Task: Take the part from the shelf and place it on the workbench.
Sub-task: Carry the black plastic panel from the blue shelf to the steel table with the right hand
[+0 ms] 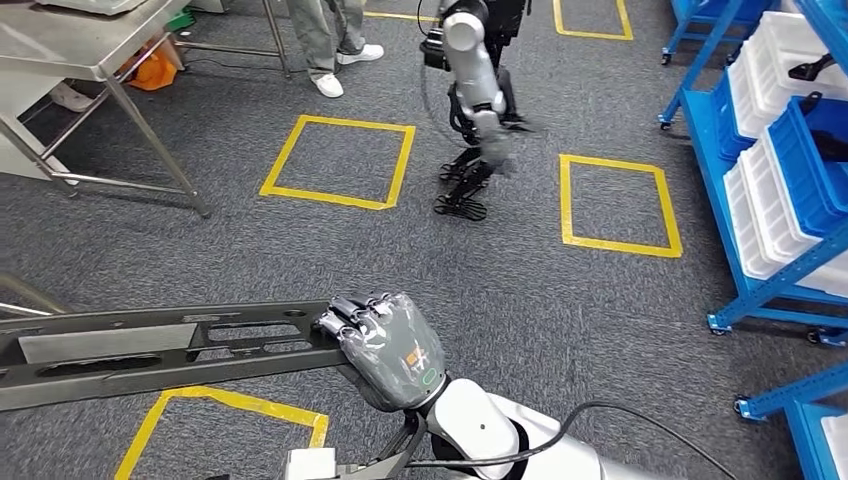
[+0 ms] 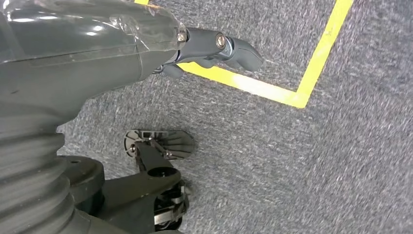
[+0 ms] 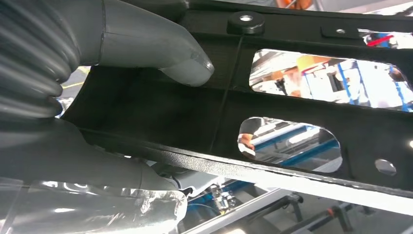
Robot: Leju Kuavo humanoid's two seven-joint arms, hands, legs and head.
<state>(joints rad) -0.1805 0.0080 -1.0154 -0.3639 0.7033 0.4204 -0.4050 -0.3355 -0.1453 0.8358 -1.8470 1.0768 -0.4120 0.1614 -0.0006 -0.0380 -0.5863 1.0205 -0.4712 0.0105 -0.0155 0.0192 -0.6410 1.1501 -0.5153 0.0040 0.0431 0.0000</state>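
Right hand (image 1: 392, 348), low centre of the head view, grasps one end of the part (image 1: 150, 350), a long dark flat bar with slotted cut-outs running from the hand to the left edge of the frame. Fingers curl over the bar's top edge. In the right wrist view the thumb (image 3: 160, 48) presses one face of the part (image 3: 302, 107) and the fingers wrap the other side.

Left hand (image 2: 214, 46) hangs over the floor in its wrist view; fingers bent, nothing in them, but cannot tell if clenched or loose.

Floor (image 1: 500, 280) is grey carpet with yellow taped squares: one (image 1: 338, 160) upper centre-left, one (image 1: 618, 205) right of centre, one (image 1: 225, 425) under the part at lower left. Another robot (image 1: 478, 95) stands upper centre, silver arm hanging, between the two upper squares.

Metal table (image 1: 85, 45) fills the upper left corner, an orange thing (image 1: 152, 70) beneath it. A person's legs (image 1: 330, 45) with white shoes stand at the top, just right of the table. Blue shelf (image 1: 740, 180) along the right edge holds white and blue bins (image 1: 790, 150).
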